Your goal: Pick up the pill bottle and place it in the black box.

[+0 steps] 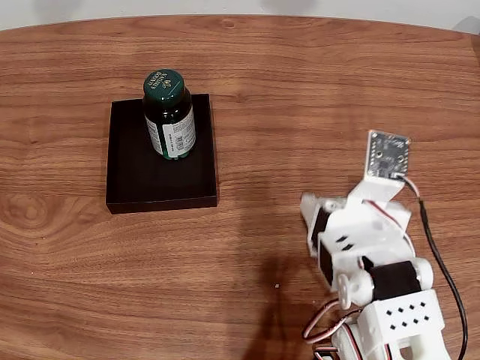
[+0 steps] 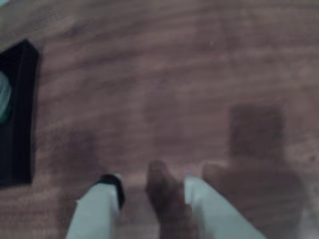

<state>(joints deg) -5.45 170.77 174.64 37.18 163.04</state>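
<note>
The pill bottle point(image 1: 169, 114) stands upright inside the black box point(image 1: 132, 174), toward its far right corner in the fixed view, the box sitting on the left half of the wooden table point(image 1: 315, 105). The gripper point(image 2: 152, 191) hangs above bare wood near the table's near right edge, well apart from the box; the blurred wrist view suggests its white fingers point(image 2: 97, 209) are parted and hold nothing.
</note>
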